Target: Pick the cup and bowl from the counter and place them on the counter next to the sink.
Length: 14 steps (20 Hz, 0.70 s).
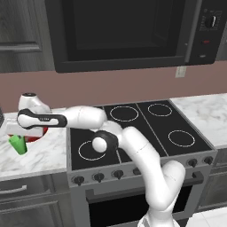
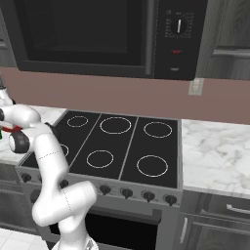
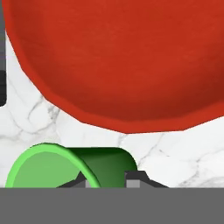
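Observation:
The green cup (image 1: 18, 144) leans tilted on the white marble counter (image 1: 44, 153), left of the stove. My gripper (image 1: 18, 138) comes down on it from above. In the hand view the cup (image 3: 57, 168) sits at the bottom, its mouth to the left, and my gripper (image 3: 108, 178) is shut on its wall, one fingertip inside the rim and one outside. The red bowl (image 3: 127, 57) lies just beyond the cup, close to it. Its edge (image 1: 34, 135) peeks out under my hand, and it shows as a red sliver (image 2: 13, 129) behind the arm. The sink is out of view.
The black stovetop (image 1: 142, 128) with white ring burners lies right of the cup and bowl. A dark microwave (image 1: 128, 31) hangs above it. More marble counter (image 1: 208, 115) continues right of the stove. My arm stretches left across the stove's front corner.

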### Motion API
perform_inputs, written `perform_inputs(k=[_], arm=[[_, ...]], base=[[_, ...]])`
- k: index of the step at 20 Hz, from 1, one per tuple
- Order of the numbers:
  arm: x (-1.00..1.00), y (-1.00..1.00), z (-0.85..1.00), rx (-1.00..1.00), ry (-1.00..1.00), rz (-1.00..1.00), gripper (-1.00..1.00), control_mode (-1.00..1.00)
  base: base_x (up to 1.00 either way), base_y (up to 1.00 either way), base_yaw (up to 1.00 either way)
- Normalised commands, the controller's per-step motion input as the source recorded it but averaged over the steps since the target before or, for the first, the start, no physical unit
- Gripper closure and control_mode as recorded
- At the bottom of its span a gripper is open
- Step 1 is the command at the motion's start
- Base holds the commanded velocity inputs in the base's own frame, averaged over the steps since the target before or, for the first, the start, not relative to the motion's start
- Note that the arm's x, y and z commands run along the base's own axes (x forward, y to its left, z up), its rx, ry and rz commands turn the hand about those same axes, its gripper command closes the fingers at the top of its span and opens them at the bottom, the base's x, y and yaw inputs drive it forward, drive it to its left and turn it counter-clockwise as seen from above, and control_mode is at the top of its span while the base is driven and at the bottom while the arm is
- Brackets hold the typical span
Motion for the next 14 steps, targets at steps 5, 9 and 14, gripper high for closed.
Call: perform_inputs(k=[5,9,14], arm=[[-0.38,-0.51,0.11,0.09,-0.07,0.00,1.00,-1.00],[-0.70,-0.71,0.02,0.09,-0.13,0.00,1.00,-1.00],[-0.87,-0.85,0.00,0.10,-0.15,0.00,1.00,-1.00]], base=[[0.00,0.00,0.00],[0.00,0.00,0.00],[0.00,0.00,0.00]])
